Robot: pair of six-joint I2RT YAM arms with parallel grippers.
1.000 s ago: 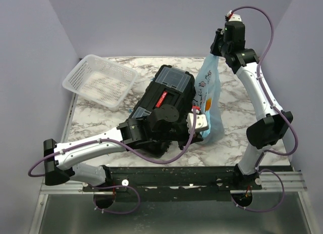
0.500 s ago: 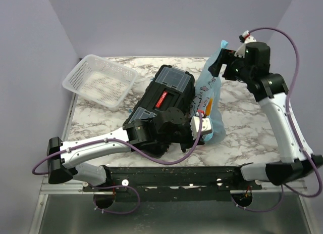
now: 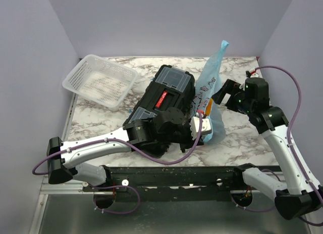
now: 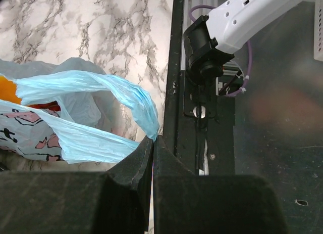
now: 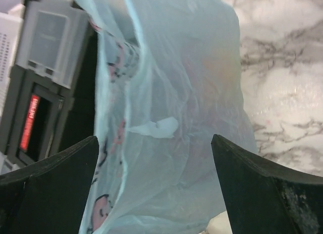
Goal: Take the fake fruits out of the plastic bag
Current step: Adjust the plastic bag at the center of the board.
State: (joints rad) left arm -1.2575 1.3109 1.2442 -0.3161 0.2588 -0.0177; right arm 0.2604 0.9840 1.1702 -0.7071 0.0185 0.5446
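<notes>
The light-blue plastic bag [image 3: 208, 87] stands beside the toolbox, its twisted top sticking up free. My left gripper [image 3: 200, 127] is shut on the bag's lower edge; in the left wrist view the blue film [image 4: 136, 100] runs into the closed jaws [image 4: 153, 139]. An orange fake fruit [image 4: 6, 90] and a bit of red [image 4: 50, 106] show inside the bag. My right gripper [image 3: 223, 92] stands open just right of the bag, holding nothing. In the right wrist view the bag [image 5: 171, 92] fills the space ahead of the spread fingers [image 5: 55, 168].
A black toolbox [image 3: 166, 92] lies at the table's middle, touching the bag's left side. A white mesh basket [image 3: 100, 81] sits at the back left. The table's front rail [image 4: 176, 92] is close to my left gripper.
My right gripper let go of the bag's top, opened wide and dropped down to the bag's right side. The bag's top now stands free. The left gripper kept its grip.
</notes>
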